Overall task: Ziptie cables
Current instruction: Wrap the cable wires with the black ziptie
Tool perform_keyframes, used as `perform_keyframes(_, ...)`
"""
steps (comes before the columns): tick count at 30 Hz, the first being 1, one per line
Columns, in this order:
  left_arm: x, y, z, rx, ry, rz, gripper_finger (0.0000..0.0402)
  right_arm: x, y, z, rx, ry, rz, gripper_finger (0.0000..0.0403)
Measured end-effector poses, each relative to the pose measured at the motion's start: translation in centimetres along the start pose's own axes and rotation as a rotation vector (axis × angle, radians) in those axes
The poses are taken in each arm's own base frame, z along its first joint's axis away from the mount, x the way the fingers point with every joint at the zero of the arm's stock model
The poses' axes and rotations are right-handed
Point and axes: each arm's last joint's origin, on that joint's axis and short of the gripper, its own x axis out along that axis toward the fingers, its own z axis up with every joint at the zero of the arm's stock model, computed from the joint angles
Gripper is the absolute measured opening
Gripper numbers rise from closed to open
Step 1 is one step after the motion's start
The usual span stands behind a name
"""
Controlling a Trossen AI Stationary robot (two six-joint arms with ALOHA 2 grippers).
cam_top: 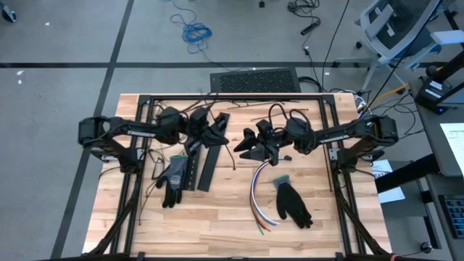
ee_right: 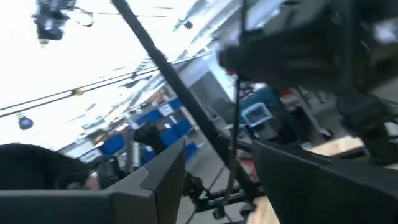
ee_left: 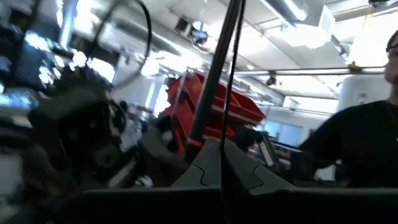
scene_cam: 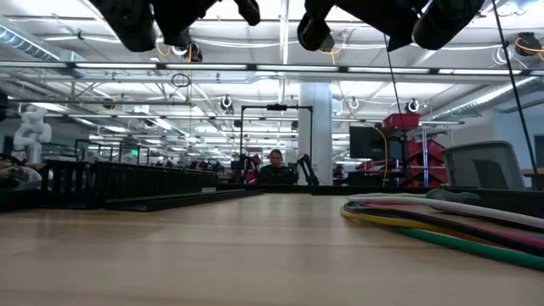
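Observation:
The cables [cam_top: 257,196], a loose bundle of white, grey, orange and green wires, lie curved on the wooden table right of centre, and show at the right in the low view [scene_cam: 450,221]. Both grippers hang high above the table's middle, clear of the cables. My left gripper [cam_top: 217,134] is shut, and a thin straight black strip [ee_left: 214,81] runs out from its fingertips [ee_left: 249,177]. My right gripper [cam_top: 248,147] is open. A black strip [ee_right: 186,93] crosses the gap between its fingers [ee_right: 155,177]; I cannot tell whether it touches them. My left gripper pinches one end of the thin black strip [ee_left: 208,135] between its two shut fingers. The strip sticks out straight past the fingertips, lifted clear of the table. The gripper points slightly upward, toward the table's right side.
Two black gloves lie on the table, one at left [cam_top: 174,181] and one at right [cam_top: 293,204]. Black slotted strips [cam_top: 206,161] lie left of centre. A black frame [cam_top: 232,98] rings the table. A person [scene_cam: 275,161] sits in the room beyond the far edge.

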Motion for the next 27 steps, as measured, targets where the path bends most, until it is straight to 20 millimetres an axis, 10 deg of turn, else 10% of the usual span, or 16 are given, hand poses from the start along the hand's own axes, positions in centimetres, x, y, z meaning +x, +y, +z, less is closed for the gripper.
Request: perform_keyframes(27, 2.2, 2.0, -0.4, 0.025, 0.004, -0.014, 0.0000, 0.1, 0.5, 0.1, 0.030, 0.025, 0.107, 0.0119)
